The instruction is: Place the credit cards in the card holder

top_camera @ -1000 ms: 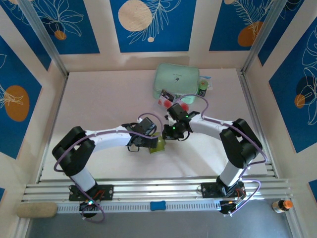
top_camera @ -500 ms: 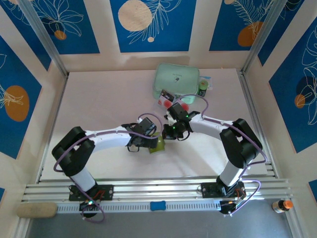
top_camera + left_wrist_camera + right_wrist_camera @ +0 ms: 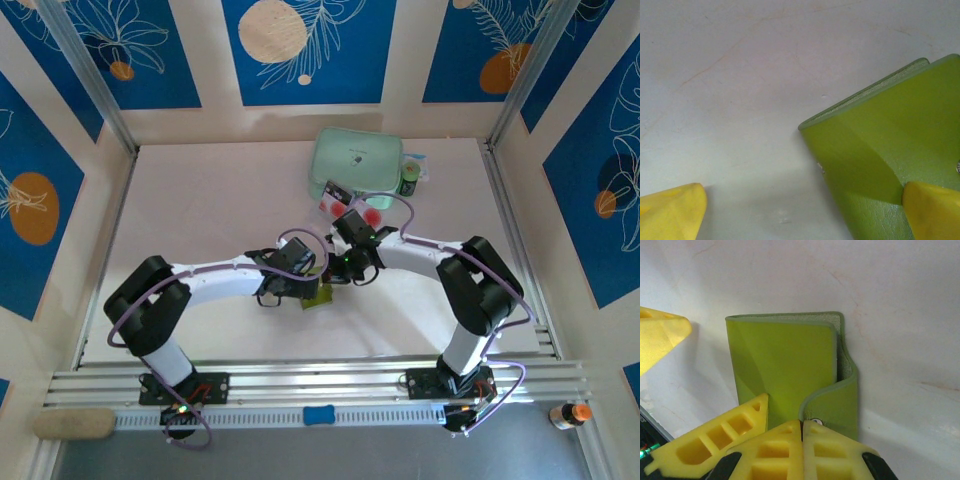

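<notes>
White, faintly scuffed worktop (image 3: 200,200) inside blue leaf-patterned walls (image 3: 350,60) carries the olive-green folding card holder (image 3: 782,365) at centre; left gripper (image 3: 802,202) spread wide beside it, right gripper (image 3: 802,426) pinches its flap.

Seen from overhead, the left arm (image 3: 215,280) and right arm (image 3: 425,255) fold inward to mid-frame, wrists nearly meeting. The left gripper (image 3: 801,196) is spread wide, while the right gripper (image 3: 801,427) has its fingertips pressed together.
</notes>
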Available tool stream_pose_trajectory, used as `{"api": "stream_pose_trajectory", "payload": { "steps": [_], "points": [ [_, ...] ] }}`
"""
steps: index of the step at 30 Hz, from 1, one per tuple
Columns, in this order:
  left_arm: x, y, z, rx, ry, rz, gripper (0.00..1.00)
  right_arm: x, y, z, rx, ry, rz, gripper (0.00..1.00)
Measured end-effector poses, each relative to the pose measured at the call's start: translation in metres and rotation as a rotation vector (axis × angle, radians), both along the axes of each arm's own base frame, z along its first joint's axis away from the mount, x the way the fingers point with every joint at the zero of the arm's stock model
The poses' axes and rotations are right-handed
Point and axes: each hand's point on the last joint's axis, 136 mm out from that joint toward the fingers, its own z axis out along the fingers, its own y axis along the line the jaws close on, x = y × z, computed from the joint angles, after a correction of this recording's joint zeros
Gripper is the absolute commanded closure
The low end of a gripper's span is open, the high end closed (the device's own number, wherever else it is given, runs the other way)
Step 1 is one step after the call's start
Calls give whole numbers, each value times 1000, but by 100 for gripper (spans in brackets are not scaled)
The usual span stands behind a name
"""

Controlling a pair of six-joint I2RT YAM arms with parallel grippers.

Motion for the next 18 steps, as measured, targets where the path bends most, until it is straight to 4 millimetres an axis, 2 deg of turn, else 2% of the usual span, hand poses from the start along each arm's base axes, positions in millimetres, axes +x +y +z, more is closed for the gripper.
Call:
{"api": "stream_pose_trajectory", "payload": {
  "steps": [18],
  "points": [
    [0,2,0,4,-5,3,0,-1,7,-8,44,33,-19,100]
  ]
}}
